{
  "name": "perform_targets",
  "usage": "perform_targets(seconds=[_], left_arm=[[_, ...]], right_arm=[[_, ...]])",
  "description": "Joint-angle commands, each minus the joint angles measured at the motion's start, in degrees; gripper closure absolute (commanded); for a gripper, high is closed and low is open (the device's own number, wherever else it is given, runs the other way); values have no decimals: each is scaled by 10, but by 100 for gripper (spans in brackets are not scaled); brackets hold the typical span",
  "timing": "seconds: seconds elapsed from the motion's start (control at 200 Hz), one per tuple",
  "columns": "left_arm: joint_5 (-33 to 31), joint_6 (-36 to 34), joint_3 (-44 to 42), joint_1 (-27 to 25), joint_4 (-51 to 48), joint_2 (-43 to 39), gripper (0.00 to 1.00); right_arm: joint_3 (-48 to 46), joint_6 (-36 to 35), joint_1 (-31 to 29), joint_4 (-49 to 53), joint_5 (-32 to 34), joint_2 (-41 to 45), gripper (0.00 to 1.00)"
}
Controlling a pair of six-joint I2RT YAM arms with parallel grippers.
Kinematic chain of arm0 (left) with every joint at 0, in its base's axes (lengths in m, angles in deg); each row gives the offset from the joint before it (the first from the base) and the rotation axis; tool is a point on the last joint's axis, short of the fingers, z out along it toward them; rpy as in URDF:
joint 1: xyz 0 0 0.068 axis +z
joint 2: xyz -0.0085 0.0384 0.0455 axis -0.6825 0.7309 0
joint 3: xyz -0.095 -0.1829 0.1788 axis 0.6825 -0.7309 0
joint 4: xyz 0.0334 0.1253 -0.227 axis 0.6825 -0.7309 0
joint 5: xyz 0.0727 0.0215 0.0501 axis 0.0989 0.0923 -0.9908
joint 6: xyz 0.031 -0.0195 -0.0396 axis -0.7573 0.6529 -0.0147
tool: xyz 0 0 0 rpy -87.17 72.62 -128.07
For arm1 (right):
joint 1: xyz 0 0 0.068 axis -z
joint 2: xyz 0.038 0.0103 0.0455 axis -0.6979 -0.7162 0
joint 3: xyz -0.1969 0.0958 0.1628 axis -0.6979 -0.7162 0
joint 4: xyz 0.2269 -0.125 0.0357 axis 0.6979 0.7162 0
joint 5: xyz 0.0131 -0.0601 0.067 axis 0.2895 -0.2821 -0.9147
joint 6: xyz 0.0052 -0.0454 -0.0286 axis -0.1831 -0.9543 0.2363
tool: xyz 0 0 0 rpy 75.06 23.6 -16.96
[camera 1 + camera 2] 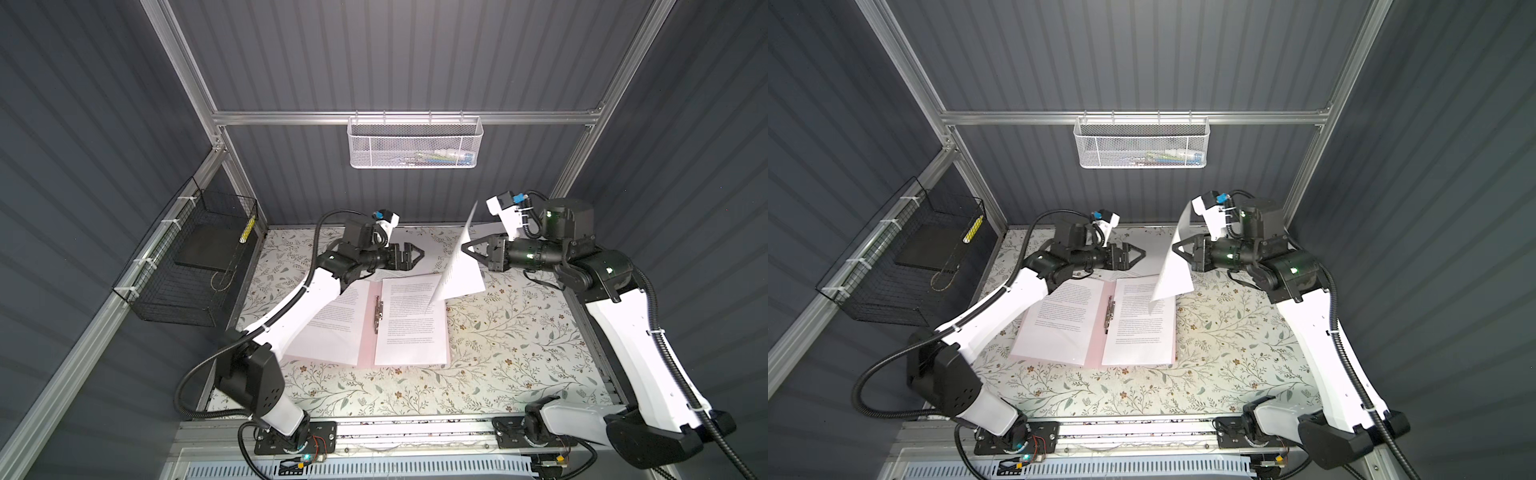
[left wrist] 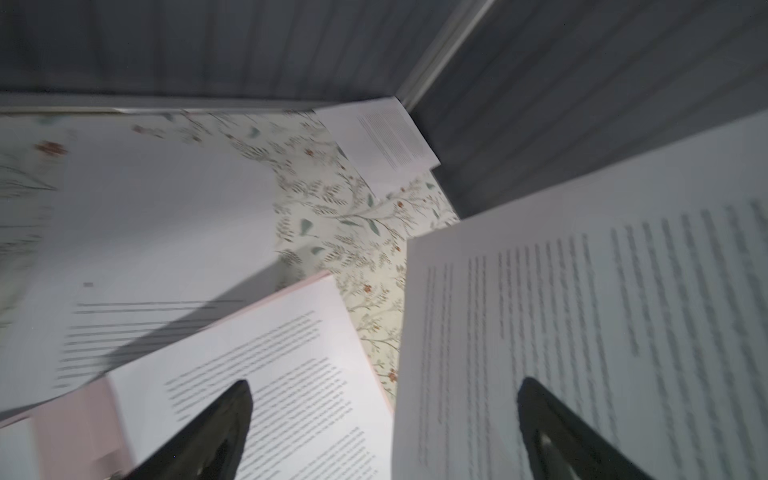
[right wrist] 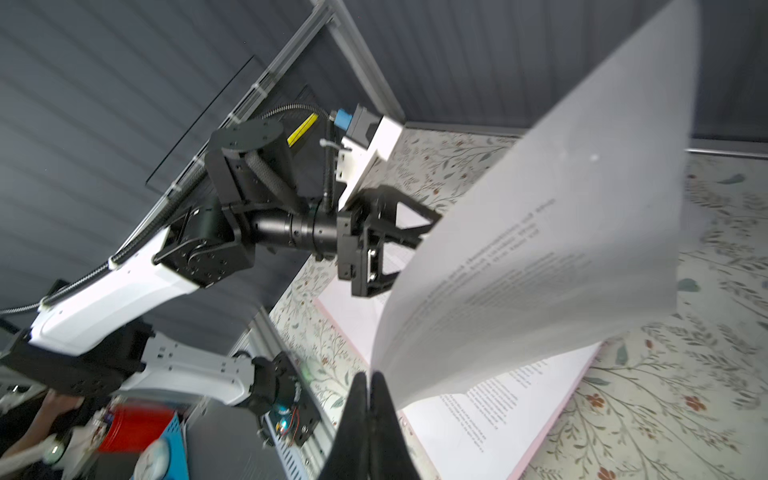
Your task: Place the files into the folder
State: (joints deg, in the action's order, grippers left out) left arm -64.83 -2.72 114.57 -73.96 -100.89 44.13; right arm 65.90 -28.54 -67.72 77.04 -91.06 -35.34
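The pale pink folder [image 1: 365, 336] [image 1: 1096, 336] lies open mid-table, metal clip [image 1: 378, 313] along its spine. One printed sheet [image 1: 411, 324] rests on its right half, another [image 1: 332, 328] on its left half, partly under my left arm. My right gripper [image 1: 464, 245] [image 3: 369, 378] is shut on the edge of a further sheet [image 1: 461, 266] [image 3: 540, 249] that hangs curled in the air above the folder's far right corner. My left gripper [image 1: 417, 257] [image 2: 386, 399] stands open and empty over the folder's far edge, facing the held sheet [image 2: 582, 332].
More loose sheets [image 2: 386, 137] [image 2: 145, 228] lie on the floral tabletop [image 1: 498, 332] beyond the folder, near the back wall. A white mesh basket [image 1: 414, 143] hangs on the back wall. A black wire basket [image 1: 166, 291] on the left wall holds a black slab [image 1: 203, 249].
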Motion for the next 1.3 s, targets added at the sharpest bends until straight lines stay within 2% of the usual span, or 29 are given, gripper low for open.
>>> perform_targets(seconds=[0.0, 0.19, 0.35, 0.47, 0.535, 0.595, 0.61, 0.65, 0.705, 0.84, 1.031, 1.291], left_arm=[[-138, -42, -50, 6, -12, -77, 0], [-259, -58, -111, 10, -41, -178, 0], [-277, -71, -134, 9, -61, -208, 0], [-275, -75, -142, 10, -64, -210, 0], [-269, -75, -145, 9, -62, -208, 0], [-262, -75, -146, 9, -60, -205, 0], [-261, -75, -147, 10, -58, -205, 0], [-257, -76, -149, 9, -56, -204, 0], [-253, -79, -149, 9, -56, -201, 0], [-250, -87, -149, 9, -65, -202, 0], [-254, -96, -165, 9, -76, -213, 0], [-243, -97, -176, 10, -83, -202, 0]], right_arm=[[51, -17, -47, 75, -28, -29, 100], [66, -23, -82, 100, -74, -44, 100], [41, -94, -73, 193, -58, -61, 100], [29, -174, -63, 290, 29, -102, 100], [19, -202, -53, 306, 81, -120, 100], [10, -242, -53, 306, 163, -138, 100], [10, -249, -52, 307, 202, -146, 100], [25, -265, -48, 314, 243, -174, 100], [59, -270, -34, 321, 258, -225, 100], [135, -290, -24, 316, 358, -335, 100], [241, -313, -33, 308, 397, -443, 100], [295, -371, -71, 276, 392, -512, 100]])
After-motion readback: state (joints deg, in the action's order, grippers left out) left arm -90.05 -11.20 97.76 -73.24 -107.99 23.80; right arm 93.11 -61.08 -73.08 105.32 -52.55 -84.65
